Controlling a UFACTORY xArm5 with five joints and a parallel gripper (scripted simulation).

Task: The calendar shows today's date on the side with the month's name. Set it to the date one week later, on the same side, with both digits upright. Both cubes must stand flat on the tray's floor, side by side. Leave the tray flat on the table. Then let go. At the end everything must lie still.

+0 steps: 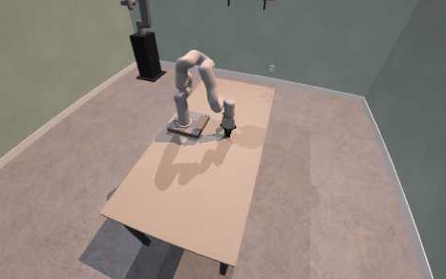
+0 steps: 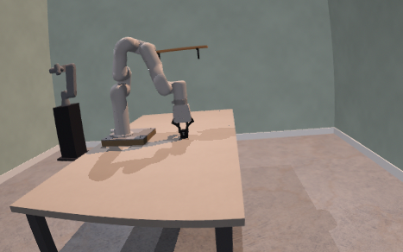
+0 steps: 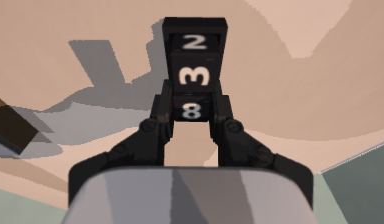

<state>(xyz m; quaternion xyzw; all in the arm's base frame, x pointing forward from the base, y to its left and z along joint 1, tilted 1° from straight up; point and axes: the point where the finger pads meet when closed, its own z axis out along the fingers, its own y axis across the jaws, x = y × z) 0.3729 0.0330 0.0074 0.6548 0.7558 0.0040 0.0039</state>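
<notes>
The black calendar tray (image 3: 195, 23) is in the middle of the wrist view. Inside its far end one cube (image 3: 194, 42) shows a white 2. Nearer, a cube face with a white 3 (image 3: 194, 76) faces the camera, turned sideways. Below it, a darker face with a white 8 (image 3: 191, 110) shows between the fingers. My gripper (image 1: 227, 135) (image 2: 184, 135) (image 3: 191, 92) points down low at the table and is shut on the calendar. Whether the fingers press on the tray's walls or only on the near cube cannot be told. No month's name is visible.
The table (image 1: 204, 191) (image 2: 150, 185) bears the arm's base plate (image 1: 197, 119) (image 2: 143, 132), left of the gripper in the top and exterior views. The base's edge (image 3: 15, 130) also shows at the left of the wrist view. Shadows fall around the calendar. A second arm on a black pedestal (image 1: 146, 54) (image 2: 69, 131) stands beyond the table.
</notes>
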